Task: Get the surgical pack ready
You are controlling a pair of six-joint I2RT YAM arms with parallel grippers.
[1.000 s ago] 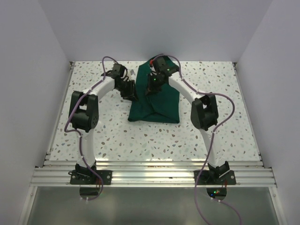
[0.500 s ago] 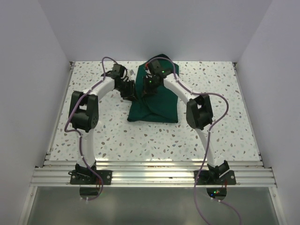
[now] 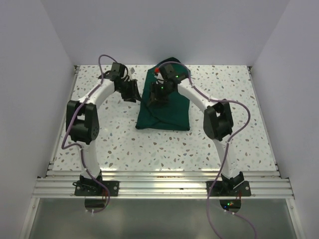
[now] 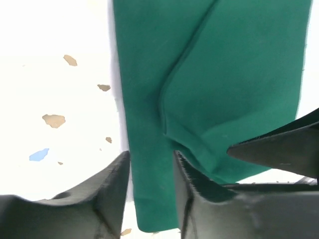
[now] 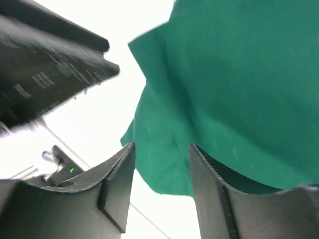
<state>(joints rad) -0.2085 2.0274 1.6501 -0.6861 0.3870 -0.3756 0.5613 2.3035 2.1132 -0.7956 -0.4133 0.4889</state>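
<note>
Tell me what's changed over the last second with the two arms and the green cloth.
The left gripper drew back to the left, away from the left edge of the green cloth. The right gripper shifted slightly over the green cloth and opened its jaws. The green cloth stayed folded in the same place.
</note>
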